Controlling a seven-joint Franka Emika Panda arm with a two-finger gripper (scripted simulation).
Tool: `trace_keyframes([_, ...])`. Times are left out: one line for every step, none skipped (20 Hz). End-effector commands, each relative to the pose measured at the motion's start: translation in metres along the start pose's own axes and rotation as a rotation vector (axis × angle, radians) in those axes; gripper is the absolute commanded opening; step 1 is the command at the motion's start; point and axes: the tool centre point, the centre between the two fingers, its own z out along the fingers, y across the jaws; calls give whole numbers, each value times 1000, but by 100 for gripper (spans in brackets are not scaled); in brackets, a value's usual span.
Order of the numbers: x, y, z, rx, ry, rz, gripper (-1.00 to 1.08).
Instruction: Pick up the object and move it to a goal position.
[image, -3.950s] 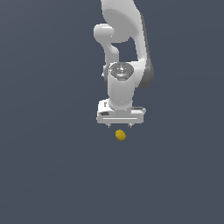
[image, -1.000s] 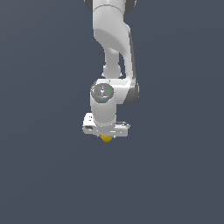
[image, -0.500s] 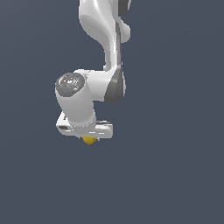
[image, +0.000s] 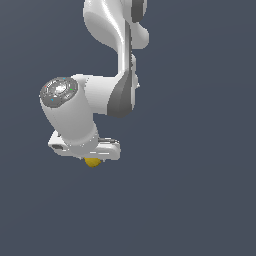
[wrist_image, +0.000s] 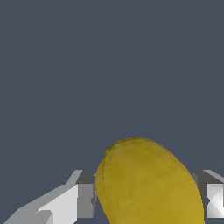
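The object is a small yellow lemon-like lump that peeks out under my white gripper in the exterior view. In the wrist view the lump fills the space between my two fingers, which press on it from both sides. The gripper is shut on the object and holds it off the ground. Most of the lump is hidden by the hand in the exterior view.
A plain dark grey-blue ground fills both views. The white arm rises up and out of the exterior view's top edge.
The arm has swung toward the exterior view's left and nearer the camera, carrying the yellow object in the shut gripper. Four seconds ago the object lay free below the gripper.
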Motion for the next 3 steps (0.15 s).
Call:
trace_keyframes([2, 2, -3, 0, 1, -1, -100])
trace_keyframes([2, 2, -3, 0, 1, -1, -100])
trace_keyframes([2, 2, -3, 0, 1, -1, -100])
